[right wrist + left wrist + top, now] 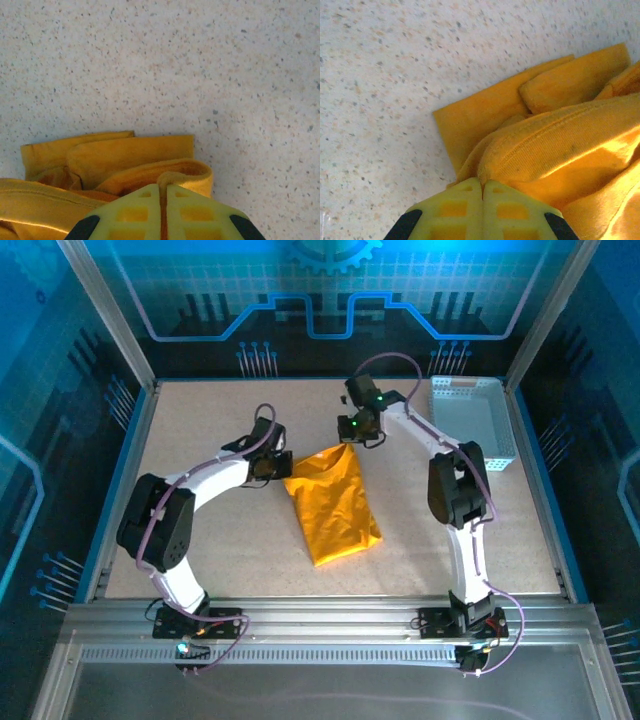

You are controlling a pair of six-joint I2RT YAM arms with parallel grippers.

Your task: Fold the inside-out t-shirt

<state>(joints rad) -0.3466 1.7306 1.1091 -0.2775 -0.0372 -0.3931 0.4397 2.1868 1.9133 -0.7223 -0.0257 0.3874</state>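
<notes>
The inside-out t-shirt is laid as a narrow, folded orange-yellow bundle about the middle of the table, its length running from the far edge towards the near edge and slanted a little towards the right. Its far end is held at both corners. At the far-left corner, the jaws of the left arm are seen pressed together in the left wrist view, and a ribbed, stitched fold of the t-shirt is gathered at their tips above the speckled table. At the far-right corner, the jaws of the right arm are closed on a rolled edge of the t-shirt, a thin strip of fabric being caught between them. A pale perforated basket is set in the table's far-right corner, well apart from the cloth.
</notes>
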